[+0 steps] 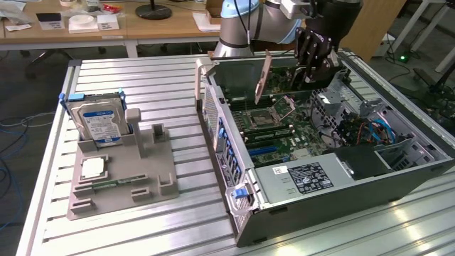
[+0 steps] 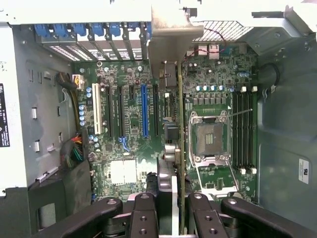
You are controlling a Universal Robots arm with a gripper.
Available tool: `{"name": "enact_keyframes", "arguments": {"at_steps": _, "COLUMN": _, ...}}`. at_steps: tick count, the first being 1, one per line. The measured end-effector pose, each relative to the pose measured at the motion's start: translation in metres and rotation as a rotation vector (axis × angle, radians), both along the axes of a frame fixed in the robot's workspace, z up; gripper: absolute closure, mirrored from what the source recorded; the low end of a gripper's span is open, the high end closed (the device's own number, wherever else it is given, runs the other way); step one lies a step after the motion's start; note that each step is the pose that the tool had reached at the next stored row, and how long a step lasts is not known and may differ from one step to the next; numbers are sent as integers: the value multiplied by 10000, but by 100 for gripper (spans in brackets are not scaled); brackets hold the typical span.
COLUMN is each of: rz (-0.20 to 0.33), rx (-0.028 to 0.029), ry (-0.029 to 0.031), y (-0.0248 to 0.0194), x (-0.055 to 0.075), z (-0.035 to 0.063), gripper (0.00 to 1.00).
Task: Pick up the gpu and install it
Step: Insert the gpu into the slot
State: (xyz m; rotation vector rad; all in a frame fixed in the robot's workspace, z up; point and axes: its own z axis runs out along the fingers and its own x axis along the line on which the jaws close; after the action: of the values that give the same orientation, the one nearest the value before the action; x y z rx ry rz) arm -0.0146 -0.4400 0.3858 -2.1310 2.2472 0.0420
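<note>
The exterior view sits high off the near side of the counter [image 1: 142,80]. It looks down and across it from middle range, with the open case [image 1: 341,201] at the exterior view's right. The wrist view looks straight down past its own fingers [image 2: 143,215] into the case [image 2: 285,148], close in. Both views share the motherboard [image 1: 284,141] [image 2: 133,144], the socket [image 1: 269,113] [image 2: 210,139] and the gpu [image 1: 263,74] [image 2: 169,54], which the wrist view sees edge-on.

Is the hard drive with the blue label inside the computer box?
No, the hard drive stands upright in the grey holder on the table, outside the computer case.
</note>
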Motion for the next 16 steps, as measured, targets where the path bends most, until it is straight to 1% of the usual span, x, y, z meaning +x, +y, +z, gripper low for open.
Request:
{"name": "enact_keyframes", "arguments": {"at_steps": 3, "rz": 0, "rx": 2, "ry": -1, "y": 0, "x": -37, "z": -17, "gripper": 72}}
{"name": "enact_keyframes", "arguments": {"at_steps": 6, "rz": -1, "rx": -15, "ry": 0, "y": 4, "x": -78, "z": -68, "gripper": 72}}
{"name": "enact_keyframes", "arguments": {"at_steps": 11, "rz": 0, "rx": -22, "ry": -1, "y": 6, "x": -80, "z": -157, "gripper": 72}}
{"name": "enact_keyframes", "arguments": {"at_steps": 16, "rz": -2, "rx": -24, "ry": -1, "y": 6, "x": -83, "z": -162, "gripper": 72}}
